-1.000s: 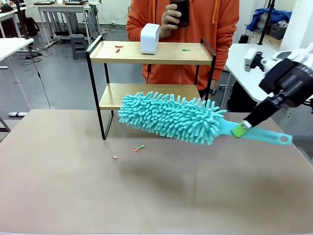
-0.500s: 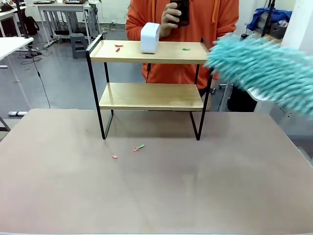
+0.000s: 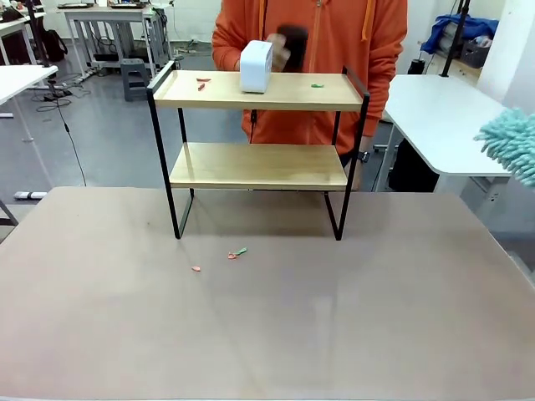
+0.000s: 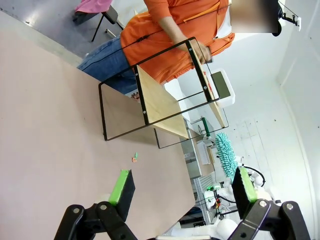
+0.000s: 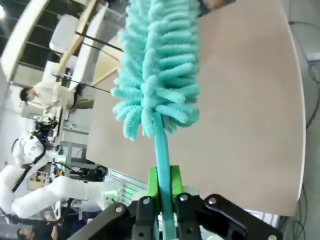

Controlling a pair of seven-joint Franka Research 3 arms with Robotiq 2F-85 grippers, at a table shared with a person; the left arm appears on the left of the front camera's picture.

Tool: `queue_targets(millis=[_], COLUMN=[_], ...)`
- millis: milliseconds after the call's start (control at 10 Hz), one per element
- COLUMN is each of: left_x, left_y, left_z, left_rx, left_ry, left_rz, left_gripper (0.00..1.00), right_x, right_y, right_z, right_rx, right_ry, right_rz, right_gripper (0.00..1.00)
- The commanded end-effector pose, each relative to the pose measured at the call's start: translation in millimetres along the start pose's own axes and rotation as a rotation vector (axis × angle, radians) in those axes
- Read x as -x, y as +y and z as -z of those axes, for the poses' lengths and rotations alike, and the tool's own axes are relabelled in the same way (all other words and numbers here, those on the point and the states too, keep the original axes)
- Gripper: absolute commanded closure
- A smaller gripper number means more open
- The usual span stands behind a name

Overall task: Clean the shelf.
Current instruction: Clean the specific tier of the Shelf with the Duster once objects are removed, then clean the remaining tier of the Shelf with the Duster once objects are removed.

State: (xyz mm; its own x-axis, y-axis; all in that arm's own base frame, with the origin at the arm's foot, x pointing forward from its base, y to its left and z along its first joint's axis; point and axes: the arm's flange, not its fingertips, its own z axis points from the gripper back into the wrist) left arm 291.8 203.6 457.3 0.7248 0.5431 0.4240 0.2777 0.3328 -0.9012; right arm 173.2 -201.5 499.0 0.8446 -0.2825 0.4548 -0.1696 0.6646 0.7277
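The shelf (image 3: 259,90) stands at the table's far middle, two wooden boards in a black frame; it also lies sideways in the left wrist view (image 4: 160,97). On its top board sit a white box (image 3: 256,66), red scraps (image 3: 201,82) and a green scrap (image 3: 317,84). My right gripper (image 5: 163,187) is shut on the handle of a teal fluffy duster (image 5: 157,70), whose head pokes in at the right edge (image 3: 512,144), well away from the shelf. My left gripper (image 4: 182,187) hangs open over the table with nothing between its fingers.
A person in an orange hoodie stands behind the shelf, one hand (image 3: 290,43) holding something dark beside the white box. Small scraps (image 3: 236,252) lie on the brown table (image 3: 267,334) in front of the shelf. A white table (image 3: 435,117) stands at the right.
The duster swung from in front of the lower board up and off to the right edge. The person's hand dropped toward the white box.
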Motion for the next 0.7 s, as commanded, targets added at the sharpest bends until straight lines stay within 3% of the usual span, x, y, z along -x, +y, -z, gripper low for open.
queue_targets(millis=[0, 600], left_x=[-0.1, -0.1], left_y=[-1.2, -1.2], left_z=[1.7, 1.7], left_rx=[0.019, 0.019], left_ry=[-0.015, -0.015], left_rz=[0.018, 0.018], left_gripper=[0.00, 0.00], right_x=[16.4, 16.4], right_y=[19.2, 19.2], right_z=[-12.9, -12.9], right_rx=[-0.103, -0.103], right_ry=[0.023, 0.023], right_rz=[-0.080, -0.080], right_gripper=[0.88, 0.88])
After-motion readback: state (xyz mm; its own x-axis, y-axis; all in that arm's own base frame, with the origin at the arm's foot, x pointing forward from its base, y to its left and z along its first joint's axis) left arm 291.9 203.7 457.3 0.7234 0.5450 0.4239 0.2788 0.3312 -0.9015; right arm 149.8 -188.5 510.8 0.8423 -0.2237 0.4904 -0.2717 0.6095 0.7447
